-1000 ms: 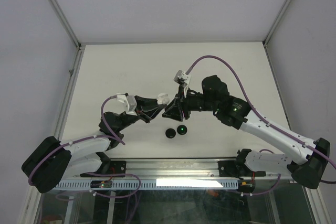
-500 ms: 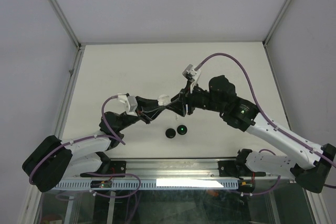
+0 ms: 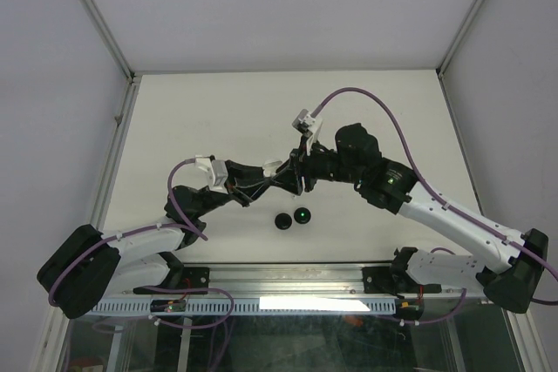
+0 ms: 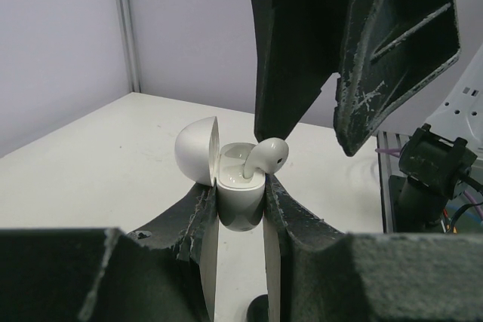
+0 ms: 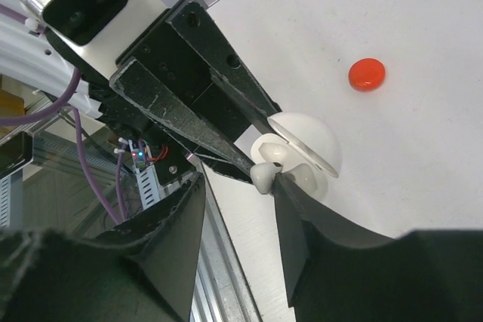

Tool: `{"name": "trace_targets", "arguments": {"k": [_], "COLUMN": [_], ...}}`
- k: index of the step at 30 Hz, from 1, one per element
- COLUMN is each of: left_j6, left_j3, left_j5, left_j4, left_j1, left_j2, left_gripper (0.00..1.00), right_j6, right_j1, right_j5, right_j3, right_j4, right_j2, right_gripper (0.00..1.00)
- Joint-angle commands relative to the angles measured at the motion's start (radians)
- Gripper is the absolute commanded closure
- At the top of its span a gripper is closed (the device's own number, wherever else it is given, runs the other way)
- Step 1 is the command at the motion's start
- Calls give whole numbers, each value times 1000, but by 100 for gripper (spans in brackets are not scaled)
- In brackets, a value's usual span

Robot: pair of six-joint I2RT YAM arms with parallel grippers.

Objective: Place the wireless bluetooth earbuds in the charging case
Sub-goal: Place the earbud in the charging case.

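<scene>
The white charging case (image 4: pixel 240 200) is pinched between the fingers of my left gripper (image 4: pixel 240 209), its domed lid (image 4: pixel 198 150) swung open to the left. One white earbud (image 4: pixel 268 154) stands with its stem in the case and its head sticking out to the right. My right gripper (image 4: pixel 308 141) hangs just above it, jaws open. In the right wrist view the earbud (image 5: pixel 264 175) touches one fingertip (image 5: pixel 284 183) only, and the other finger stands well apart. From above, the case (image 3: pixel 272 165) sits where both grippers meet.
Two black round discs (image 3: pixel 282 221) (image 3: pixel 302 215), one with a green light, lie on the table in front of the grippers. A red disc (image 5: pixel 367 75) lies farther out on the white table. The metal rail (image 3: pixel 288 278) runs along the near edge.
The right arm swung up and to the right, then came back over the case, its jaws a little wider than at first. The left arm and the case stayed put.
</scene>
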Motion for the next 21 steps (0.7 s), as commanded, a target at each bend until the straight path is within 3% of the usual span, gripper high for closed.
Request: {"name": "trace_targets", "arguments": {"k": [1, 21], "left_j6": [-16, 10], "left_j3": [37, 24], "left_j5": [4, 12], "left_j4": [63, 20], "left_j1": [-1, -1], "left_j2": [6, -26], "left_gripper": [90, 90], "right_j6": [16, 46], "right_j1": [3, 8], "right_j5": [-74, -85], "right_j3": [43, 77], "right_j4": [58, 128], "right_j2": [-3, 66], "right_gripper": [56, 57]}}
